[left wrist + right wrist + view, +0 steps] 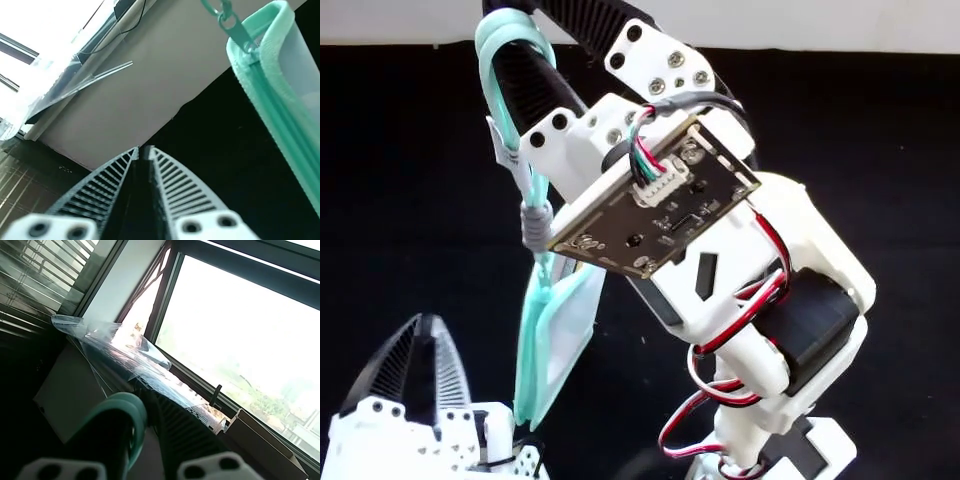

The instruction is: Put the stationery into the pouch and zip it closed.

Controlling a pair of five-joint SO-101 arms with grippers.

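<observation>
High over the black bench [890,120], holding the pouch [558,345] aloft by its teal strap [510,55], with the right end effector [150,410] clamped shut on the strap's loop. Hangs roughly upright and free of the bench, strap leading down through a grey clasp [535,225] to the zip pull [239,31] at the pouch's top corner. Cannot make out any stationery through the cloudy wall. Cannot say for sure that the zip is fully home either, though it looks drawn up to the corner.

To finish the zipping well:
- Give the pouch a counter-hold, since tugging on a freely hanging pouch probably only lifts it.
- Open the left end effector [142,150] first. Closed now, tips touching, gripping nothing.
- Pinch the pouch's lower end on its flat face, away from the zip edge, so as not to block the slider.
- Keep the strap taut and pull along the line of the zip, never across it.
- Move slowly to avoid setting the pouch swinging.

As for pose: right arm reared up with the wrist tipped back, circuit board [655,195] turned to the overhead camera, fingers aimed up towards the window. Left arm low at the near corner, fingers pointing upward, close beside the pouch's lower end.
</observation>
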